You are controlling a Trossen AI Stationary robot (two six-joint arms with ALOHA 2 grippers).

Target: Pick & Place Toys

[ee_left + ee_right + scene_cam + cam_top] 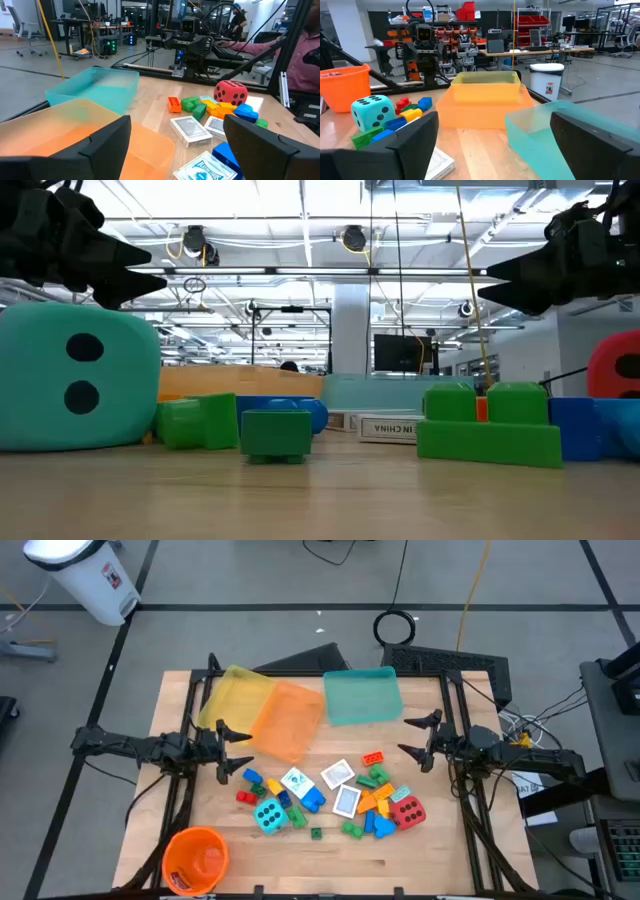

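Small plastic bricks (372, 802) in red, blue, green, yellow and orange lie in a loose heap at the table's middle, with white picture cards (337, 774) among them. A cyan die (269, 814) rests on the table at the heap's left, a red die (407, 810) at its right. My left gripper (236, 751) is open and empty above the table's left side, level, pointing right. My right gripper (418, 739) is open and empty above the right side, pointing left. The dice also show in the wrist views: red (230, 93), cyan (373, 112).
Translucent yellow (233, 697), orange (287, 720) and teal (362, 696) trays lie along the table's far half. An orange bucket (196, 859) stands at the near left corner. Bare wood lies along the near edge. A person's sleeve (305, 55) shows beyond the table.
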